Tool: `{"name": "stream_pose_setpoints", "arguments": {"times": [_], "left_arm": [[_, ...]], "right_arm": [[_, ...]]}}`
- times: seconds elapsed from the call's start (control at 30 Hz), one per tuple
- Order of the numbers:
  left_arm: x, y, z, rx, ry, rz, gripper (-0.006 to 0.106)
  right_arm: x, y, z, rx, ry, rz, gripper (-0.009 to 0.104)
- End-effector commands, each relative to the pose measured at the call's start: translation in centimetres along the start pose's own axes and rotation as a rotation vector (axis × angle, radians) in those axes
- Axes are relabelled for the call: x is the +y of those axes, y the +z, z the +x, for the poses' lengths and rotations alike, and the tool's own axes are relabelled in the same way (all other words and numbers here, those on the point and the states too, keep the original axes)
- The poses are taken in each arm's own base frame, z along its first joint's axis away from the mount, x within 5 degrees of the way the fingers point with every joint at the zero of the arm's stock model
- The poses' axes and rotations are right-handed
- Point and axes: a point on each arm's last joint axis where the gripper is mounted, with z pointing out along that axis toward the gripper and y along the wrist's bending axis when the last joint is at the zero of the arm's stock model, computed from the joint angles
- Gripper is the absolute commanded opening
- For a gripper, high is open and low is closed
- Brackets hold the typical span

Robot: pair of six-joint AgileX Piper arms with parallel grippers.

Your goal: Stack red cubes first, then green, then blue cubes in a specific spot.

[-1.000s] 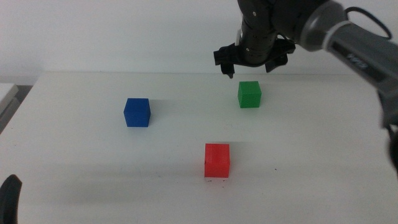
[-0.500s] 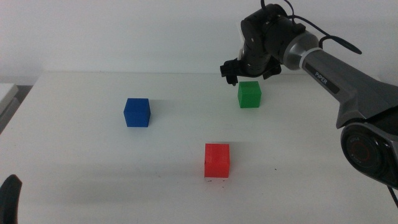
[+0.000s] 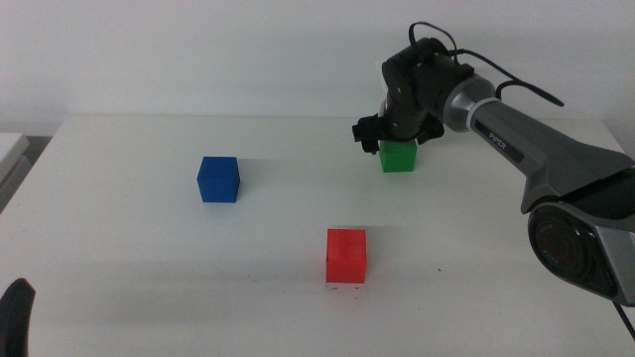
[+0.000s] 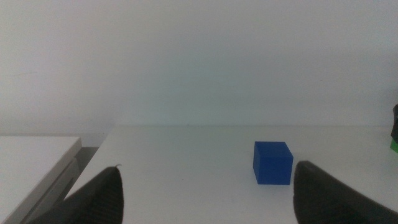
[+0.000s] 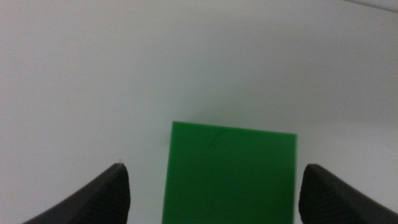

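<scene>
Where the white table [image 3: 149,297] meets the near edge of the middle view, the left gripper [image 3: 15,315] waits at the left corner; its wrist view shows the jaws spread wide with nothing between them. Just beyond, near the table's centre, the red cube [image 3: 346,255] sits on faint dark scribbles [image 3: 346,289] that mark the spot, visible at its near bottom edge. Farther back and to the left, well apart from the red one, the blue cube [image 3: 218,179] rests alone on the table. Farthest back, toward the right, the green cube [image 3: 398,156] stands on the table with the right gripper [image 3: 396,136] lowered right over it. From the right wrist view, its jaws are released and spread wide, one on either side of the green cube, not touching it.
</scene>
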Motion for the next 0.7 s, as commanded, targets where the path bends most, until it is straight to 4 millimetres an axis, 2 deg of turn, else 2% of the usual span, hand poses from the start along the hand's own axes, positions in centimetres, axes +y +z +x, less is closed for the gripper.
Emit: {"name": "stream_pose_setpoints", "arguments": {"times": [0.0, 0.07, 0.17, 0.23, 0.3, 0.37, 0.43, 0.53, 0.63, 0.67], "left_arm": [[0.0, 0.0, -0.1, -0.016, -0.014, -0.002, 0.094], [0.0, 0.0, -0.1, -0.016, -0.014, -0.002, 0.094], [0.0, 0.0, -0.1, -0.016, -0.014, -0.002, 0.094], [0.0, 0.0, -0.1, -0.016, -0.014, -0.002, 0.094], [0.0, 0.0, -0.1, -0.016, -0.014, -0.002, 0.094], [0.0, 0.0, -0.1, -0.016, -0.014, -0.002, 0.094], [0.0, 0.0, -0.1, -0.016, -0.014, -0.002, 0.094], [0.0, 0.0, -0.1, -0.016, -0.014, -0.002, 0.094], [0.0, 0.0, -0.1, -0.016, -0.014, -0.002, 0.094], [0.0, 0.0, -0.1, -0.016, -0.014, -0.002, 0.094]], "right_arm": [[-0.4, 0.5, -0.1, -0.012, 0.003, 0.002, 0.086], [-0.3, 0.9, -0.1, -0.017, 0.009, 0.002, 0.068], [-0.3, 1.2, 0.0, -0.021, 0.041, -0.001, 0.024], [-0.4, 0.1, -0.3, -0.022, 0.062, 0.006, 0.001], [0.0, -2.4, -0.5, -0.018, 0.097, 0.037, -0.001], [0.6, -6.2, -0.1, -0.013, 0.088, 0.085, 0.002], [2.0, -10.3, 1.5, -0.024, 0.044, 0.101, 0.004], [4.6, -15.6, 4.7, -0.124, 0.037, 0.012, 0.004], [6.4, -18.5, 7.5, -0.158, 0.084, -0.016, 0.004], [6.7, -18.9, 8.1, -0.145, 0.101, -0.014, 0.004]]}}
